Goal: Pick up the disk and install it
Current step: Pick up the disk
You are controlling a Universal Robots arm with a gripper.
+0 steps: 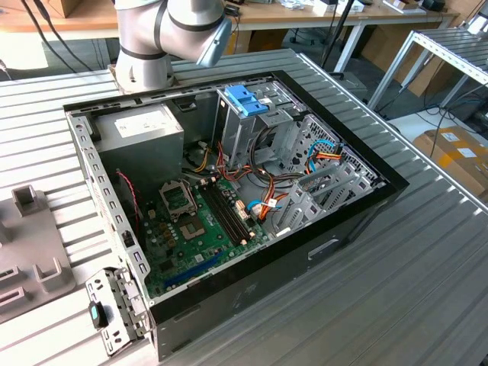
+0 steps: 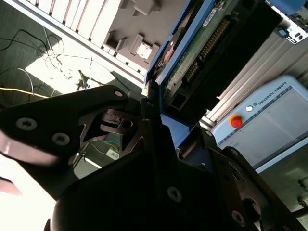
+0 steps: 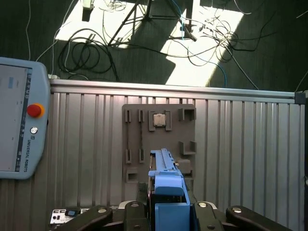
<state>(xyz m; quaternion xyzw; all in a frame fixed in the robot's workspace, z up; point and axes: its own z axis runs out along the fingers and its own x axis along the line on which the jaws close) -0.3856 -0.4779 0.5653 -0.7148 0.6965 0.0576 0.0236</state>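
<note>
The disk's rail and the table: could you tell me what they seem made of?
The disk's rail looks like matte blue moulded plastic: even colour, soft sheen. The table looks like bare metal, probably aluminium: dull silver, straight ribs.

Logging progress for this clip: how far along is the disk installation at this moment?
Done: the pickup looks complete. The gripper is shut on the disk, which appears lifted clear of the grey holder tray in the first wrist view. In hand: the disk, held over that tray. Left: the installation itself; the disk is not yet in the computer case or at its blue-topped drive cage.
</note>
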